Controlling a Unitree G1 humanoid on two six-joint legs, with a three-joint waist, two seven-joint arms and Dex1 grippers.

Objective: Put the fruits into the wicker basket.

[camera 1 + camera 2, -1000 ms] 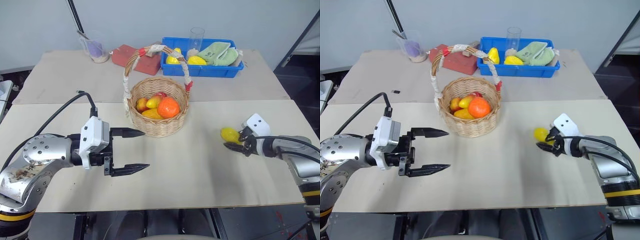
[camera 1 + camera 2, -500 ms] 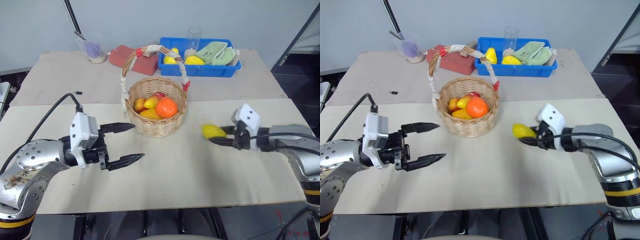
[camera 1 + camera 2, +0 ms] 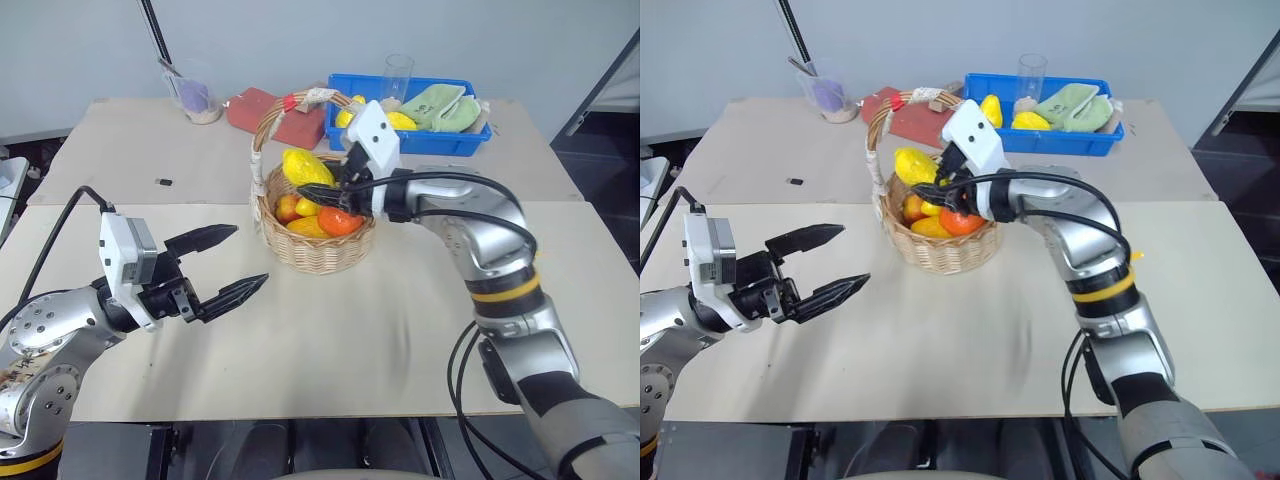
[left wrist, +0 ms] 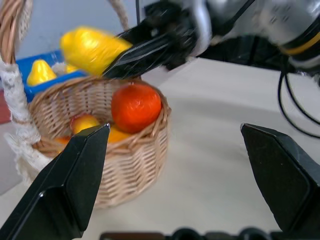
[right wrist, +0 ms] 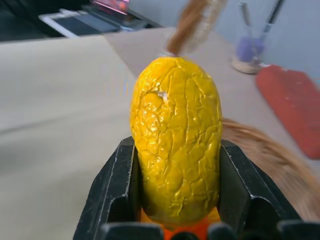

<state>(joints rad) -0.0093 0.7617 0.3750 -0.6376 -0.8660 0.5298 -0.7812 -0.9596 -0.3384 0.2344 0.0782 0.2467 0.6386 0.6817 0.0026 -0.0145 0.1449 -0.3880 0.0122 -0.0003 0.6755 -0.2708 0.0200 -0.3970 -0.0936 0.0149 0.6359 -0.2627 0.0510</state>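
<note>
The right gripper [image 3: 322,180] is clamped on a yellow fruit [image 3: 306,166], one finger on each side, and holds it over the basket [image 3: 316,250], just inside the arch of the handle [image 3: 300,102]. It hangs there, I'd say, so that a simple release drops it onto the pile instead of the table. The jaws stand partly apart, as wide as the fruit.

The left gripper [image 3: 228,264] is wide open with nothing in it, parked near the front left of the table [image 3: 400,330], clear of the basket and pointing toward it; probably kept out of the other arm's way.

The basket stands around the middle of the table. Count inside: one orange [image 3: 340,221], a yellow piece [image 3: 308,207], a reddish one [image 3: 287,207], a mango [image 3: 303,227] at the front; more may be hidden beneath. One fruit in the air, none loose on the tabletop.

At the back of the table sits one blue tray [image 3: 470,142] with at least two yellow fruits [image 3: 400,121] and one green cloth [image 3: 440,105], plus one clear glass [image 3: 396,73] behind it.
</note>
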